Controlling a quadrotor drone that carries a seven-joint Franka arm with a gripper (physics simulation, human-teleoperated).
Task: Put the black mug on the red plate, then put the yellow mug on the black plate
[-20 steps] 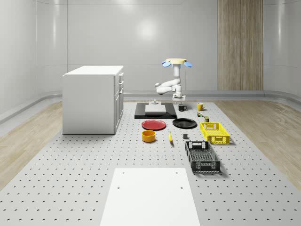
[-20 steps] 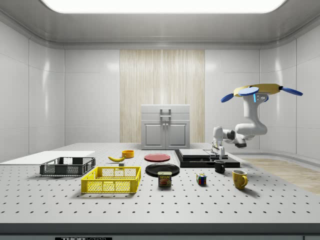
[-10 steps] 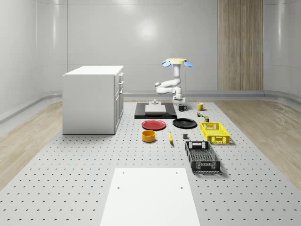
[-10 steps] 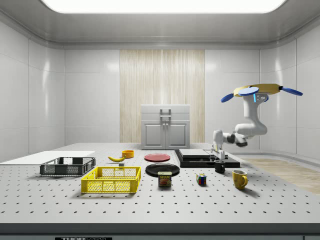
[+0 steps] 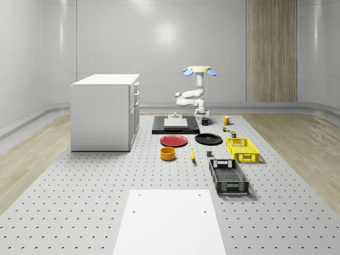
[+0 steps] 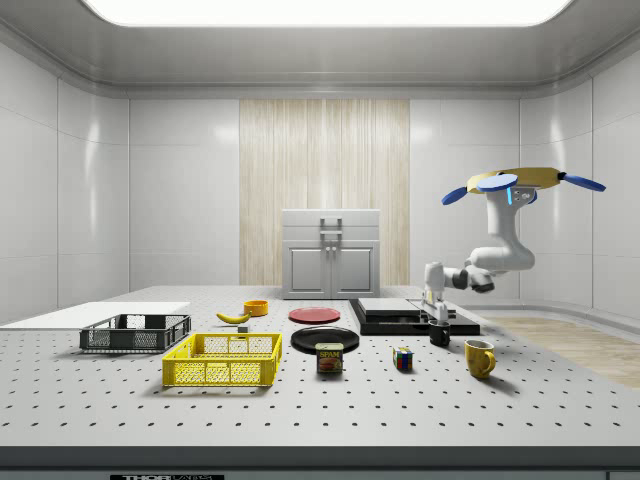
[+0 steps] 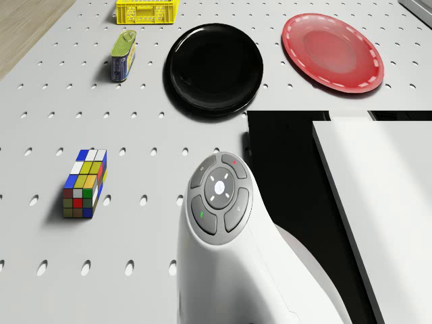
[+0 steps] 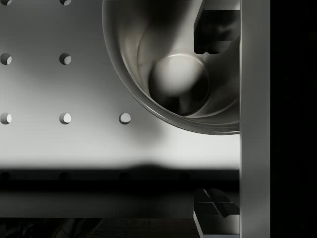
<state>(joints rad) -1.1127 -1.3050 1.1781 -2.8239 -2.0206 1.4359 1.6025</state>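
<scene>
Directly beneath the gripper point(image 6: 437, 318), the black mug point(image 6: 439, 335), upright on the table point(image 6: 420, 395), seen open-mouthed from the wrist point(image 8: 173, 74); fingers point(image 8: 213, 29) spread, one inside the rim and one outside, not yet closed. Just beyond, toward the side view's right, the yellow mug point(image 6: 479, 358). Farther off, the black plate point(image 7: 215, 68) and red plate point(image 7: 333, 51), side by side. Above and behind, the drone point(image 6: 522, 181), hovering past the table's far edge.
</scene>
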